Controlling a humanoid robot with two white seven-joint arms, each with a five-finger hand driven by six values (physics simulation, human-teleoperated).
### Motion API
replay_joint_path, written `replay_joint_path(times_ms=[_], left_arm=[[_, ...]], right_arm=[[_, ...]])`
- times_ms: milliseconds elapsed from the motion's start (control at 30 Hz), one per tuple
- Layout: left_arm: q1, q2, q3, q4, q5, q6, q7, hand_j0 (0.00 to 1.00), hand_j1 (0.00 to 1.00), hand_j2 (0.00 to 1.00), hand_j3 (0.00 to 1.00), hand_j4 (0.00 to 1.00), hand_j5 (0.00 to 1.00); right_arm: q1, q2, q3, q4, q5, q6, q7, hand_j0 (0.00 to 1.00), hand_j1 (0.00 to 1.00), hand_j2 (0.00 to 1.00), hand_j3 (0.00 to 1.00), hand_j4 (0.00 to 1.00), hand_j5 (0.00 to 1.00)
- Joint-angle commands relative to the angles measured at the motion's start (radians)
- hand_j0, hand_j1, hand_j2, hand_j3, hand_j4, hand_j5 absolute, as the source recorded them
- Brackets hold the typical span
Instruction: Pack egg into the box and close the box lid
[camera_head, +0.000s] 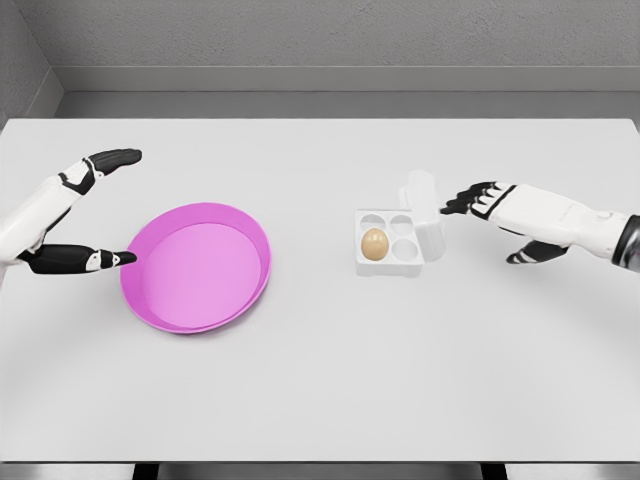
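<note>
Egg (374, 243) seated in the near-left cup of the white box (392, 262), which stands on the desk (330, 390) right of centre; the packing step therefore appears complete. Three other cups of the box show empty. Nearest the camera on the left lies a shallow pink bowl (150, 305), holding nothing visible and well apart from the box. Left robot hand (88, 210) sits at the bowl's left rim, thumb and fingers spread wide and grasping nothing; whether the thumb tip touches the rim cannot be told. Right robot hand (482, 200) reaches in from the right, fingers extended and apart, holding nothing, its fingertips just beside the clear lid (424, 205). That lid stands raised behind and to the right of the cups, so the box is not yet closed. Remaining work, as judged from this arrangement: swing the lid forward over the egg and press it shut.
</note>
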Motion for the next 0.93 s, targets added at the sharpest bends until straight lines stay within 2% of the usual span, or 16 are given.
replay_joint_path(times_ms=[0, 233, 500, 567, 600, 667, 900], left_arm=[[0.0, 0.002, 0.0, 0.0, 0.008, 0.002, 0.0, 1.0, 1.0, 1.0, 1.0, 1.0, 1.0], [0.0, 0.0, -0.001, 0.0, 0.008, 0.002, 0.0, 1.0, 1.0, 1.0, 1.0, 1.0, 1.0], [0.0, -0.004, -0.001, 0.0, 0.008, 0.002, 0.0, 1.0, 1.0, 1.0, 1.0, 1.0, 1.0], [0.0, -0.006, -0.009, 0.0, 0.008, 0.002, 0.0, 1.0, 1.0, 1.0, 1.0, 1.0, 1.0], [0.0, -0.006, -0.02, 0.0, 0.008, 0.002, 0.0, 1.0, 1.0, 1.0, 1.0, 1.0, 1.0], [-0.002, -0.001, -0.02, 0.0, 0.008, 0.002, 0.0, 1.0, 1.0, 1.0, 1.0, 1.0, 1.0], [-0.003, 0.002, -0.018, 0.004, 0.008, 0.002, 0.0, 1.0, 1.0, 1.0, 1.0, 1.0, 1.0]], right_arm=[[0.0, 0.0, -0.001, -0.01, -0.007, 0.001, 0.0, 1.0, 1.0, 1.0, 1.0, 1.0, 1.0], [0.002, -0.003, -0.005, -0.095, -0.007, 0.001, 0.0, 1.0, 1.0, 1.0, 1.0, 1.0, 1.0], [0.0, 0.002, -0.002, -0.096, -0.007, 0.001, 0.0, 1.0, 1.0, 1.0, 1.0, 1.0, 1.0], [0.002, -0.021, -0.034, -0.082, -0.01, 0.001, 0.0, 1.0, 1.0, 1.0, 1.0, 1.0, 1.0], [0.012, -0.067, -0.079, -0.081, -0.01, 0.001, 0.0, 1.0, 1.0, 1.0, 1.0, 1.0, 1.0], [0.081, -0.084, -0.145, -0.07, -0.012, 0.001, 0.0, 1.0, 1.0, 1.0, 1.0, 1.0, 1.0], [0.1, -0.09, -0.157, -0.067, -0.01, 0.001, 0.0, 1.0, 1.0, 1.0, 1.0, 1.0, 1.0]])
